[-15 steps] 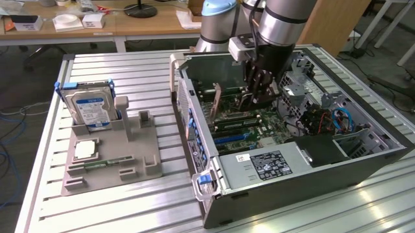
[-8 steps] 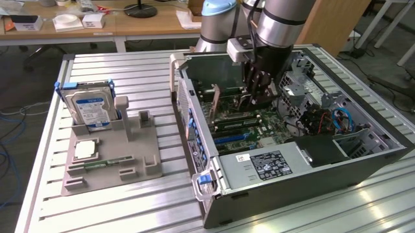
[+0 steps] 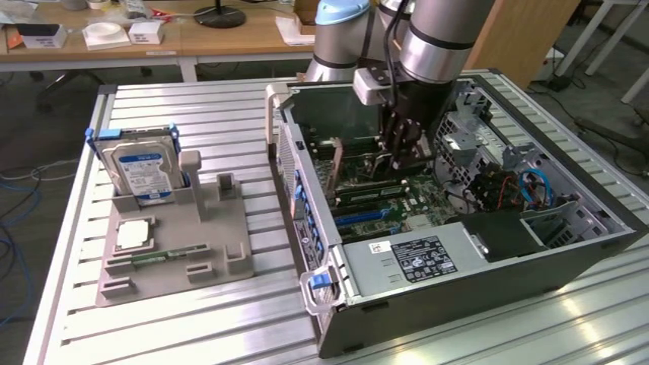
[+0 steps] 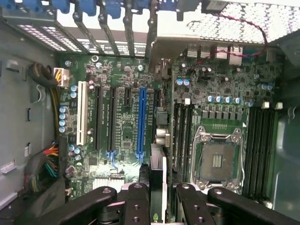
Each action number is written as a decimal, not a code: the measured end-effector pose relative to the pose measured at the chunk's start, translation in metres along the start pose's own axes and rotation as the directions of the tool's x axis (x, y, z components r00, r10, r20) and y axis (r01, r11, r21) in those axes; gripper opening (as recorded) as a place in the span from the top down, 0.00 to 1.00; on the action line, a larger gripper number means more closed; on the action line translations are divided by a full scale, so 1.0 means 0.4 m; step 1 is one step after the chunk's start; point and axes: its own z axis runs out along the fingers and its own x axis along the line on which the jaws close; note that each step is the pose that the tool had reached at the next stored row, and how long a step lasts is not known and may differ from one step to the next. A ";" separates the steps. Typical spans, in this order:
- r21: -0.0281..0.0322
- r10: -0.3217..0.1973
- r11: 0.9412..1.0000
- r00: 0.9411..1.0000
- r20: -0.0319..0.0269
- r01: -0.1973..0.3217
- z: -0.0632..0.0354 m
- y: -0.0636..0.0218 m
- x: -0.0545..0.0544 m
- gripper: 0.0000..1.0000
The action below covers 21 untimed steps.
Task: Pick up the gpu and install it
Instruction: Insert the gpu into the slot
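Computer case (image 3: 446,304): lies open on the slatted table (image 3: 203,114) and holds the motherboard (image 4: 122,117), a power supply (image 3: 426,255) at its near end, and bundled cables.
Gripper (image 3: 400,156): reaches down inside the case, its fingers (image 4: 136,206) drawn narrow on the gpu (image 4: 158,164).
Gpu: stands upright on edge inside the case, just beside the long blue slot (image 4: 140,122) (whether it is seated, I cannot tell).
Holder tray (image 3: 218,236): sits outside the case, well apart from it. It holds an upright hard drive (image 3: 142,171), a flat silver processor (image 3: 134,234) and a green memory stick (image 3: 157,258).
Writing: a blue-white label on the hard drive and a black label (image 3: 418,258) on the power supply, neither readable.
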 end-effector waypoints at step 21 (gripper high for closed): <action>-0.006 -0.020 1.000 1.000 -0.004 0.020 0.028 0.013 0.021 0.73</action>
